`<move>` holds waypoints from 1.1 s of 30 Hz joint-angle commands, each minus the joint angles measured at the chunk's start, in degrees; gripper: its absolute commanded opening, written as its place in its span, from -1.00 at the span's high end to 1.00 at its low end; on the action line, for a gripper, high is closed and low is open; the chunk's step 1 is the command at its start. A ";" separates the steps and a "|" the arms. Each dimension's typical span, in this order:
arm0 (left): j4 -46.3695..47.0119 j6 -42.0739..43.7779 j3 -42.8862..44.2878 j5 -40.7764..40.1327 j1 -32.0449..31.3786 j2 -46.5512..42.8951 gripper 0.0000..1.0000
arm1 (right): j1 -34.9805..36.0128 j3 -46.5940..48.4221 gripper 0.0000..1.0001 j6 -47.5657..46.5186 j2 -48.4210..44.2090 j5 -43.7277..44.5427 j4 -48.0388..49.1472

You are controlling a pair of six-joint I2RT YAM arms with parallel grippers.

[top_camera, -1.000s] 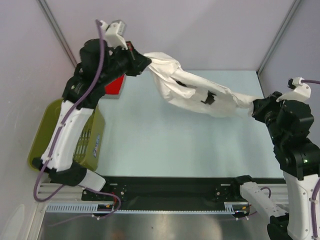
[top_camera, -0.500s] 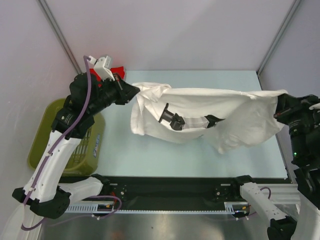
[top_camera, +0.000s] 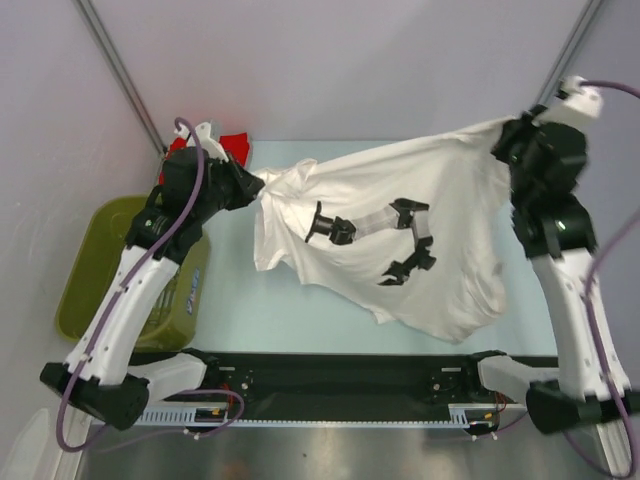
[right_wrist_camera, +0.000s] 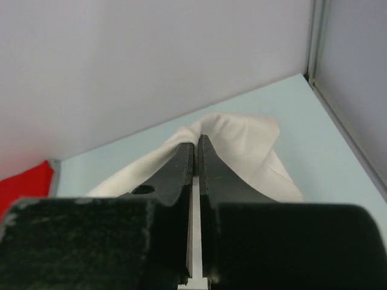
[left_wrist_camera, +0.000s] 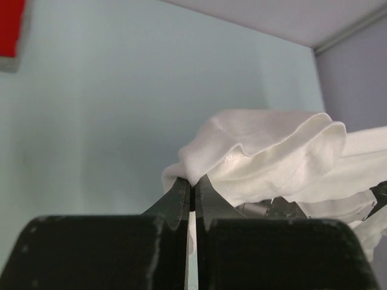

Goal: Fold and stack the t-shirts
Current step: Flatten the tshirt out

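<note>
White t-shirt [top_camera: 450, 200] hangs spread between my grippers over the table [top_camera: 300, 320], long axis left-right. Left gripper [top_camera: 256, 186] pinches one end, right gripper [top_camera: 508, 138] clamps the other. Red t-shirt [top_camera: 236, 146] lies just behind my left.

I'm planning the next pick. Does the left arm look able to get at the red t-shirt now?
Probably not yet. The red t-shirt lies close by, but the left end effector is shut on the white t-shirt and would have to release it first.
</note>
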 commanded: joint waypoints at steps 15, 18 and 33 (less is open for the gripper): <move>7.80 5.03 8.10 -3.84 8.37 25.23 0.99 | -1.50 37.26 1.00 -9.77 51.98 -0.67 20.28; 7.62 3.72 10.38 -1.28 8.37 22.25 0.99 | -1.32 33.93 1.00 -12.50 44.79 1.00 24.12; 9.64 -5.43 18.22 9.53 8.37 5.11 0.99 | -1.32 24.96 1.00 -11.10 10.43 -5.14 35.30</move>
